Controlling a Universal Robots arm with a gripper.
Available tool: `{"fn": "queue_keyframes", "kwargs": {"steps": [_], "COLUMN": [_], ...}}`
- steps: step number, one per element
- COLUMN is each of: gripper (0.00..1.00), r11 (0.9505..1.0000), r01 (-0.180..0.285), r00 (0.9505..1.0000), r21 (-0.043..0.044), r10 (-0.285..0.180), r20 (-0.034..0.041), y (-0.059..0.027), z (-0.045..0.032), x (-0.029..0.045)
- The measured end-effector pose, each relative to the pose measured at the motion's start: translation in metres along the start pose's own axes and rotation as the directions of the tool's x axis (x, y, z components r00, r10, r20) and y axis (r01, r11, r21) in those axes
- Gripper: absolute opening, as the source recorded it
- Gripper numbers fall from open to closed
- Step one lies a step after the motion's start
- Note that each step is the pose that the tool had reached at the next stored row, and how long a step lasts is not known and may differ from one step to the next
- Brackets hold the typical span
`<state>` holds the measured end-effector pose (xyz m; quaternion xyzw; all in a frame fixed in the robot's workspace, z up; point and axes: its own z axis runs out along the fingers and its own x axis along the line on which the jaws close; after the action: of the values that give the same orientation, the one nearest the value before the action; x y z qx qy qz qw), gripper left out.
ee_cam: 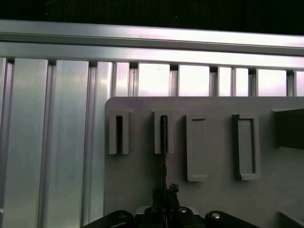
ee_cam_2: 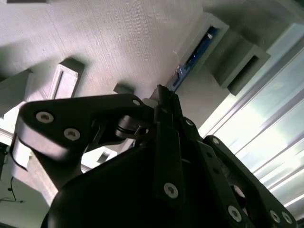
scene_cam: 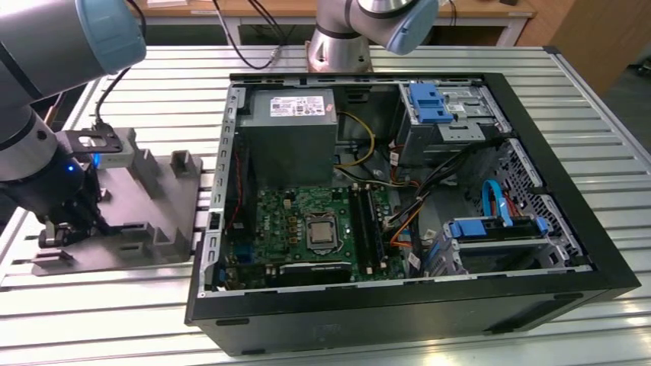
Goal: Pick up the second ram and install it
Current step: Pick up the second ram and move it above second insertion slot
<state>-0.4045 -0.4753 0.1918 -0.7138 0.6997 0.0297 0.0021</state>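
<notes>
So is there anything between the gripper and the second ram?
Nothing: in the first wrist view the gripper is shut on the second ram, which stands edge-on in a slot of the grey holder tray.

Print on the power-supply label (scene_cam: 301, 104) looks illegible.

In the first wrist view the second ram (ee_cam: 163, 166) stands edge-on, only a thin dark line, and one end is out of sight behind the hand (ee_cam: 164, 194), which the picture's edge cuts off. In the second wrist view the hand covers much of the grey holder tray (ee_cam_2: 118, 42) and part of the stick. In the exterior view the arm (scene_cam: 41, 46) runs off the picture and the hand is dark but can be made out.
</notes>
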Motion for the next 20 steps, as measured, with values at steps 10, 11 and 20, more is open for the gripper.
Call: {"fn": "queue_keyframes", "kwargs": {"steps": [10, 11, 20], "gripper": [0.14, 0.14, 0.14], "r11": [1.0000, 1.0000, 1.0000], "r01": [0.000, 0.000, 0.000], "r00": [1.0000, 1.0000, 1.0000], "r21": [0.0000, 0.0001, 0.0001], "r10": [0.000, 0.000, 0.000], "r20": [0.0032, 0.0032, 0.0034], "y": [0.0000, 0.0000, 0.0003], "z": [0.0000, 0.0000, -0.0085], "x": [0.0000, 0.0000, -0.0004]}}
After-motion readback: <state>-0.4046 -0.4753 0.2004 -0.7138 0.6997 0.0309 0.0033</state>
